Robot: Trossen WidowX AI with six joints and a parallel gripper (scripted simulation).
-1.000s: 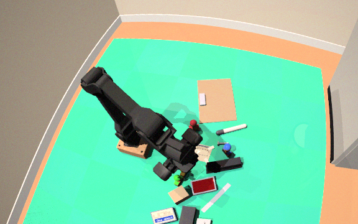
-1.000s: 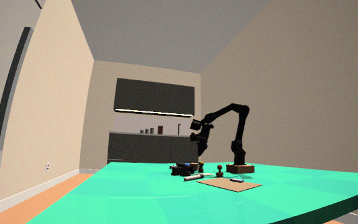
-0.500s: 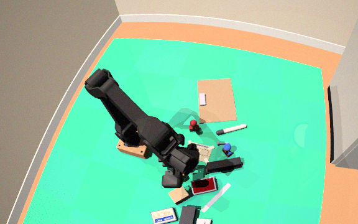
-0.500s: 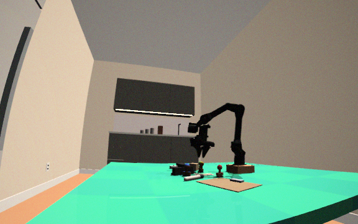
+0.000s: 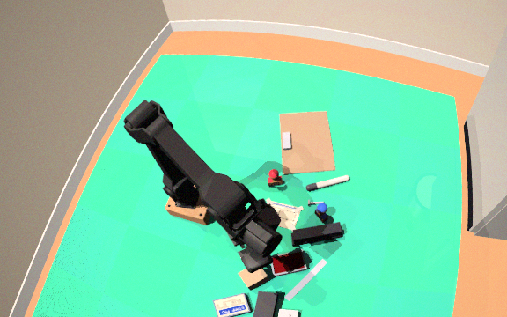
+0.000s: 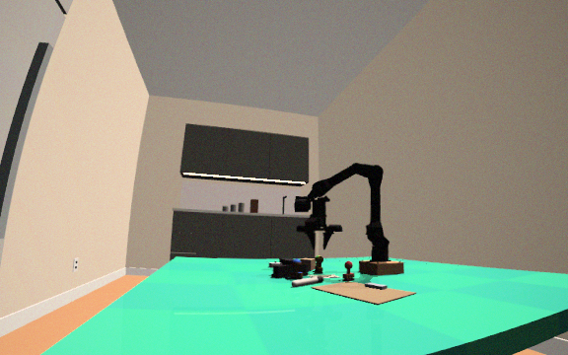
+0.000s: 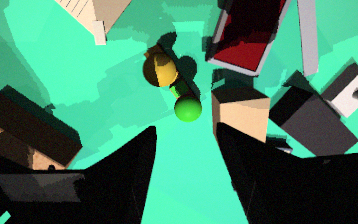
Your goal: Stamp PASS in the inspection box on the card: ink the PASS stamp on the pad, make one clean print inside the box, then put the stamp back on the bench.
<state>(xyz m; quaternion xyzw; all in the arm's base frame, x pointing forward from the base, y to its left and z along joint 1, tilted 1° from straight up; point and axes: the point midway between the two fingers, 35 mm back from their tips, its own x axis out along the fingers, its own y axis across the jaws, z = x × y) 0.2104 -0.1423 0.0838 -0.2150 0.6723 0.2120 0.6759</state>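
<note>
My gripper (image 6: pixel 319 246) (image 7: pixel 186 129) is partly open and empty, pointing down above the table. In the wrist view the green-knobbed stamp (image 7: pixel 188 109) is just beyond the gap between the fingertips, and the yellow-knobbed stamp (image 7: pixel 166 70) stands close behind it. The arm hides both in the top view. A red-knobbed stamp (image 5: pixel 274 176) (image 6: pixel 348 266) and a blue-knobbed stamp (image 5: pixel 321 208) stand apart. The red ink pad (image 5: pixel 289 262) (image 7: pixel 250 30) lies open. The cream card (image 5: pixel 290 217) (image 7: pixel 82 14) is partly covered by the arm in the top view. No stamp's lettering is readable.
A tan block (image 5: pixel 253 277) (image 7: pixel 242 117) is close beside the right finger. Near it are a dark grey block (image 5: pixel 266 304) (image 7: pixel 315 120), a pale strip (image 5: pixel 306 280) (image 7: pixel 307 35) and a labelled box (image 5: pixel 232 305). A black block (image 5: pixel 317 234), a marker (image 5: pixel 328 182) and a brown board (image 5: pixel 308 141) lie farther off.
</note>
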